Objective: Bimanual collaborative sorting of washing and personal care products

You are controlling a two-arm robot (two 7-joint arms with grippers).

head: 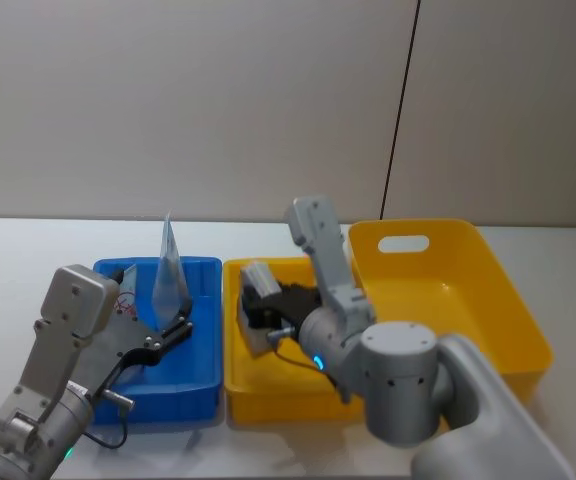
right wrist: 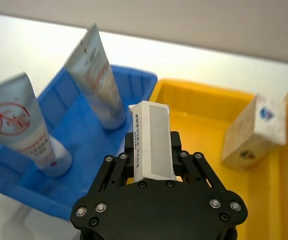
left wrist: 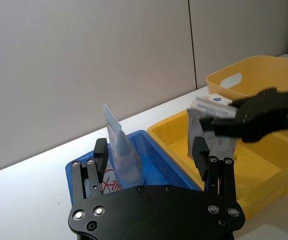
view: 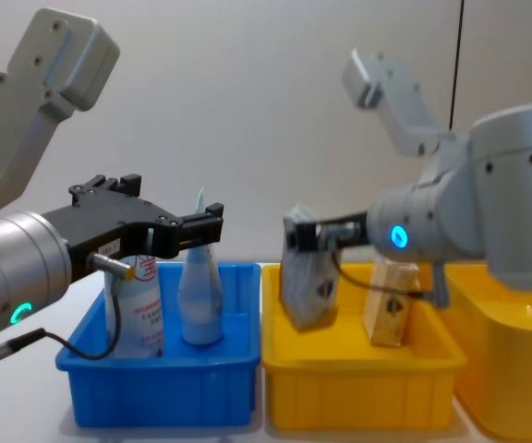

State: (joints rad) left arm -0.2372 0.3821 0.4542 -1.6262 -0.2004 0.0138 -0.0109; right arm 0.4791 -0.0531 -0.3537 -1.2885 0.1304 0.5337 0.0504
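On the white table (head: pixel 28 250) three bins stand in a row. A small yellow bin (head: pixel 268 388) is in the middle, with a blue bin (head: pixel 168 402) at its 9 o'clock and a large yellow bin (head: pixel 488 300) at its 3 o'clock. Two pale squeeze tubes stand cap-down in the blue bin. The plain tube (right wrist: pixel 96 75) is toward the bin's 12 o'clock side, and the tube with the red round logo (right wrist: pixel 26 130) is at about 8 o'clock of it. The left end effector (left wrist: pixel 150 145) hangs over the blue bin with its fingers spread wide and nothing in its grip. The plain tube rises between them, nearer one finger, and whether it touches that finger cannot be told. The right end effector (right wrist: pixel 153 146) is clamped on a small beige-white carton (view: pixel 305 277). It holds this carton tilted over the 9 o'clock half of the small yellow bin, and whether the carton's lower end reaches the bin floor cannot be told. A second carton (view: pixel 391 309) with a blue mark on top stands upright inside the same bin, at about 3 o'clock of the held one and apart from it.
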